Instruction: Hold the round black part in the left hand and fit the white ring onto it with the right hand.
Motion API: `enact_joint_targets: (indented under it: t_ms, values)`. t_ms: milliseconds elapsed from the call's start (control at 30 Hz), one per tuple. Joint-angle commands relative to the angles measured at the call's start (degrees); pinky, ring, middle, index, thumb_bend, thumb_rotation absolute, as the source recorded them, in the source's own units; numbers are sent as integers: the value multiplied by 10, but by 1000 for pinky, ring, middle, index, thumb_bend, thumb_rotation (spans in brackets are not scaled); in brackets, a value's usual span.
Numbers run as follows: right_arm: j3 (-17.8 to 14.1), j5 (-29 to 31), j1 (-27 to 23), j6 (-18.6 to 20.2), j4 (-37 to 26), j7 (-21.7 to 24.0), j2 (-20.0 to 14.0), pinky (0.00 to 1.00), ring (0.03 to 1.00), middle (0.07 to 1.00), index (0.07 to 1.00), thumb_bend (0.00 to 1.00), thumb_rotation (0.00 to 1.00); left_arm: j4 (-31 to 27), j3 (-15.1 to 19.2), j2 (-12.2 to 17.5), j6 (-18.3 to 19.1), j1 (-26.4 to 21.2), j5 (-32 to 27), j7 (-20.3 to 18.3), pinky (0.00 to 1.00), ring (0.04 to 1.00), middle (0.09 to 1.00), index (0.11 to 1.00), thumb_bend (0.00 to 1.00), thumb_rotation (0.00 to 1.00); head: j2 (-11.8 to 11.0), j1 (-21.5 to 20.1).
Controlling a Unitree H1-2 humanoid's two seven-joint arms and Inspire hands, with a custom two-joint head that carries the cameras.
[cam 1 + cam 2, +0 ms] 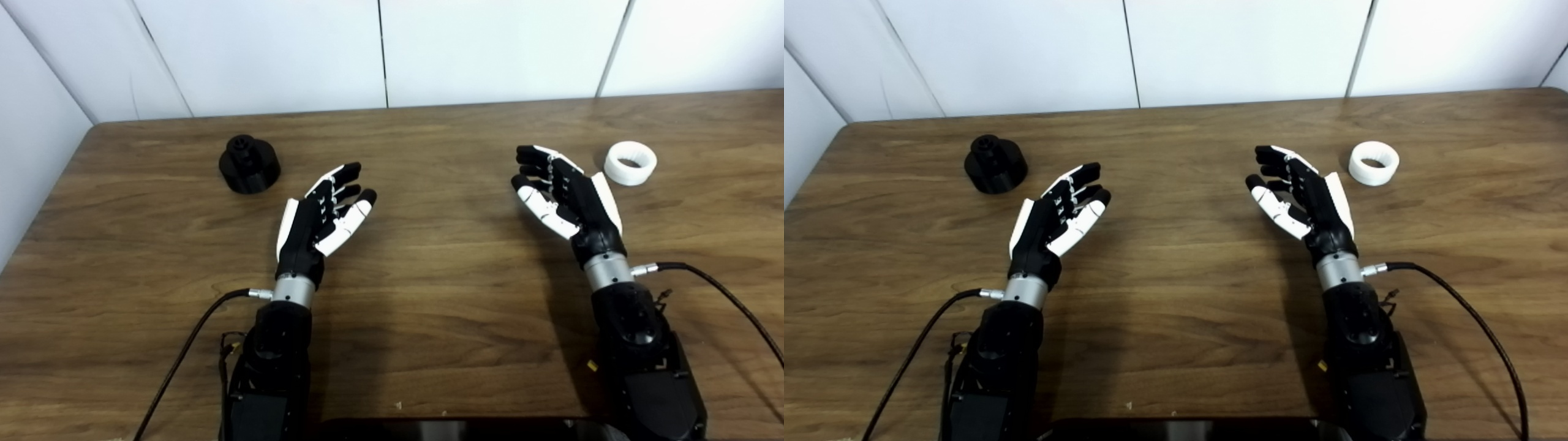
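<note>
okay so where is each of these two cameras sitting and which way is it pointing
Left eye view: on the robot's head, looking down and forward at the table; both forearms rise from the bottom edge, left hand and right hand open.
Right eye view: beside it, slightly to the right, facing the same way; the same arms and hands show, shifted left in the picture.
Shared: black part far left, white ring far right, both on the table, untouched, with the white wall behind.

lab bench: wooden table (429,343), white panel walls (490,49).
</note>
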Motion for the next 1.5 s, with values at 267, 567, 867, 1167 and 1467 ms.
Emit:
enact_joint_targets:
  t_ms: [267, 567, 867, 1167, 1467]
  values:
    - [0, 4, -24, -17, -10, 0, 2, 733, 785, 791, 774, 513, 490, -6, 4, 0, -17, -23, -3, 4, 728, 838, 874, 804, 587, 410, 0, 1]
    - [-1, 5, -22, -15, -11, -1, 2, 729, 784, 791, 776, 502, 485, -7, 5, 1, -17, -23, -3, 4, 735, 841, 873, 803, 589, 409, 1, 0]
    - [-4, 10, -22, -13, -8, 0, 2, 739, 792, 797, 781, 503, 476, -9, -13, 38, -44, -32, 47, 3, 797, 876, 893, 853, 559, 449, 1, 4]
    - [-3, 9, -22, -14, -8, 0, 0, 736, 787, 791, 775, 503, 468, -37, -50, 111, -30, -49, 207, 7, 800, 887, 910, 848, 588, 463, 0, 7]
    - [-3, 14, -25, -11, -8, 3, -1, 733, 791, 795, 776, 500, 471, -39, -60, 171, -28, -64, 312, 2, 752, 875, 913, 843, 654, 425, 0, 9]
